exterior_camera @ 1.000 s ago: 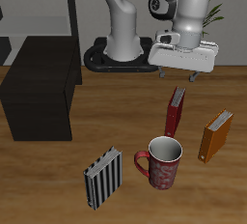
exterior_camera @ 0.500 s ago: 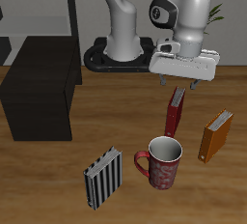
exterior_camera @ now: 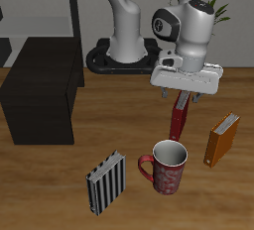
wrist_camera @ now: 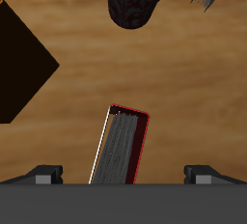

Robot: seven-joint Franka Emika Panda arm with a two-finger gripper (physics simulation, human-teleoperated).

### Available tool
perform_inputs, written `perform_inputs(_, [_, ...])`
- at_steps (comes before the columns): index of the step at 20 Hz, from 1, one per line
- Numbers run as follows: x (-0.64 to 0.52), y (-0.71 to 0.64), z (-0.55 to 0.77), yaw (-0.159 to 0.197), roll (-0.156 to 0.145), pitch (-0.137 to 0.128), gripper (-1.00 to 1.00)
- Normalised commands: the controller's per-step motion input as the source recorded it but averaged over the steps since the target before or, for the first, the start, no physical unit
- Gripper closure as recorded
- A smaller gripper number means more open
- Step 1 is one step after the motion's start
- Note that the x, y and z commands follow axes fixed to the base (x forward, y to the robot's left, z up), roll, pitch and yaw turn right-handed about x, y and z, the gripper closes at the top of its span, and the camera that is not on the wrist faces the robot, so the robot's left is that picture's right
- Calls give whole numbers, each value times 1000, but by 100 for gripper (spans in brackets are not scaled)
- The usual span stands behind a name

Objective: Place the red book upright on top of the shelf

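The red book [exterior_camera: 178,122] stands upright on the wooden table, just behind the mug. Directly above it hangs my gripper [exterior_camera: 186,95], open, with a finger on each side of the book's top edge. In the wrist view the red book [wrist_camera: 121,147] shows its pale page edges, centred in my gripper [wrist_camera: 123,176]. Both fingertips [wrist_camera: 43,175] stand well clear of the covers. The black shelf [exterior_camera: 40,90] sits low on the table, away to one side of the book; a corner of the orange-brown book also shows in the wrist view.
A red patterned mug [exterior_camera: 169,167] stands close in front of the book. An orange-brown book [exterior_camera: 221,138] stands beside it. A grey striped book [exterior_camera: 106,181] is near the front edge. A tall thin-framed rack [exterior_camera: 40,6] rises behind the shelf.
My gripper has come down and shifted slightly toward the book, so its fingers now straddle the book's top. The book and the other things have not moved.
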Motion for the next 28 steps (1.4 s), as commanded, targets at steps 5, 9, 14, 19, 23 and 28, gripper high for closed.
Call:
perform_inputs(5, [37, 4, -251, 2, -8, 13, -100])
perform_inputs(9, [-54, 63, -283, -14, 33, 18, 100])
perform_inputs(14, [-15, 9, -158, -17, -5, 38, 100])
perform_inputs(19, [-16, -36, -16, -14, 6, 21, 100])
perform_inputs(23, [-41, -60, 158, 5, 32, 22, 100])
perform_inputs(28, [-111, -73, 381, 55, 40, -29, 100])
